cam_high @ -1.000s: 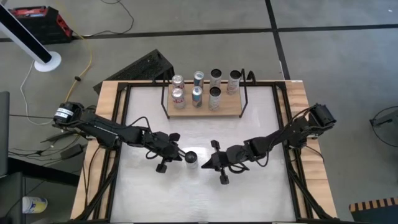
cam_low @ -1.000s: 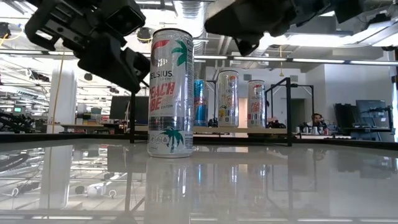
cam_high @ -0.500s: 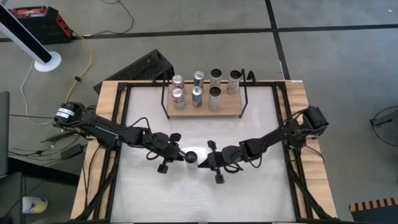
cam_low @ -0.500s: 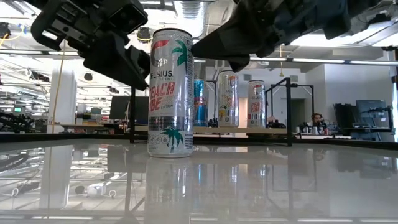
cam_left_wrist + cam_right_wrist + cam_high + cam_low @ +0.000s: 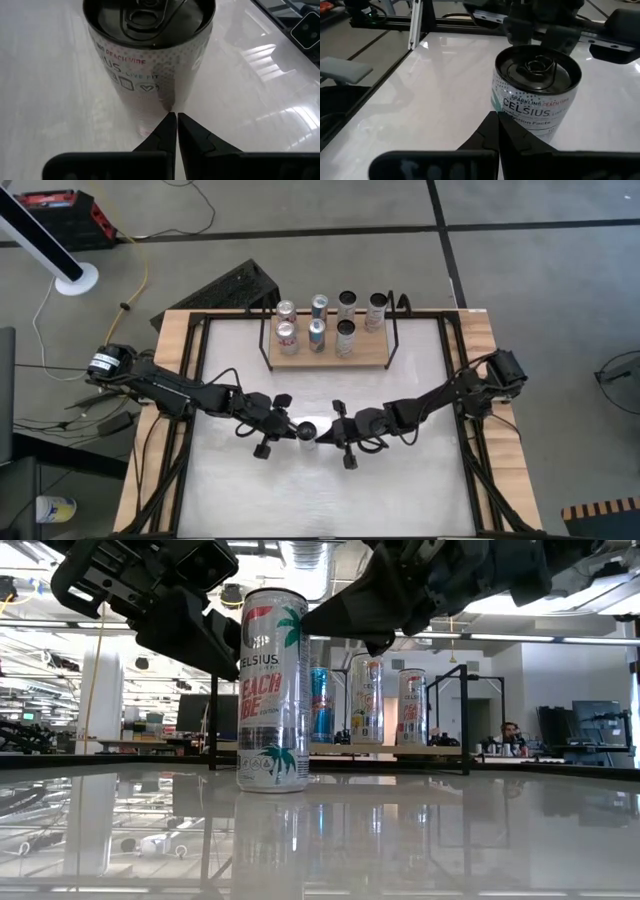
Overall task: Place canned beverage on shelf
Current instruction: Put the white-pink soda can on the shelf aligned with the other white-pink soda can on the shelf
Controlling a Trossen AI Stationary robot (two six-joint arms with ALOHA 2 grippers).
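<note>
Near the table's middle, both closed grippers, left [image 5: 293,430] and right [image 5: 322,436], flank the upright can [image 5: 307,431]; either could topple it.

One can [image 5: 307,431] stands alone on the table [image 5: 400,490]. Seven cans [image 5: 345,334] stand on the one shelf [image 5: 370,356]. Two arms reach in, each with one gripper: left [image 5: 291,429], right [image 5: 325,434].
</note>
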